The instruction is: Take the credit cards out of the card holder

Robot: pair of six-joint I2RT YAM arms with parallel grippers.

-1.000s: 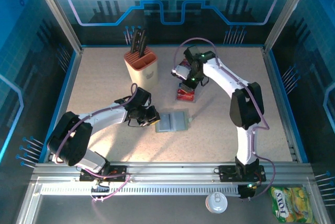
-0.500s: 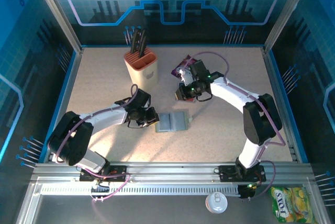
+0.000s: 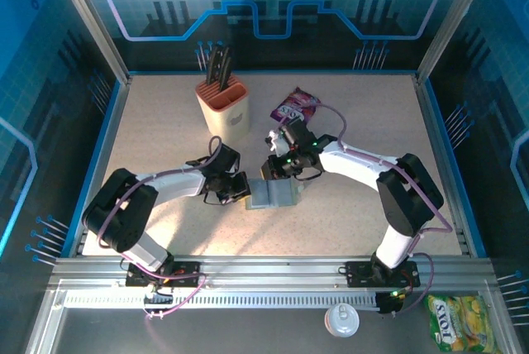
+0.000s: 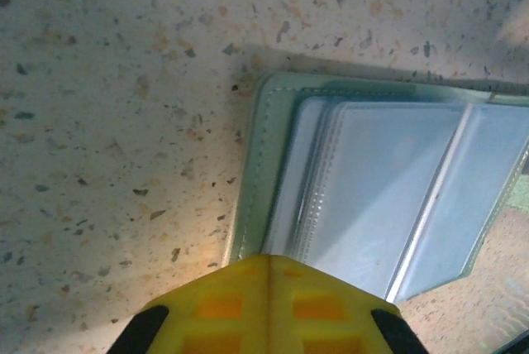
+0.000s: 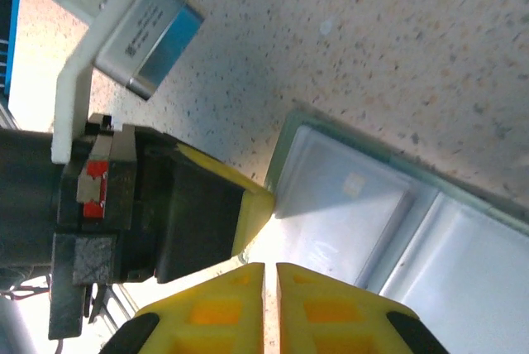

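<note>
Card holder [image 3: 277, 194] lying open and flat in the middle of the table [image 3: 165, 139], a gripper at its left end and another at its far left corner

Its long axis runs left to right in the top view, both panels face up, with the fold across the middle and clear sleeves showing; the left gripper [image 3: 242, 192] has its yellow fingers pressed together, tips touching the holder's left edge [image 4: 269, 261], pinching it between them; the right gripper [image 3: 269, 174] hangs over the far left corner, fingers [image 5: 223, 308] a thin slit apart with nothing between them
</note>
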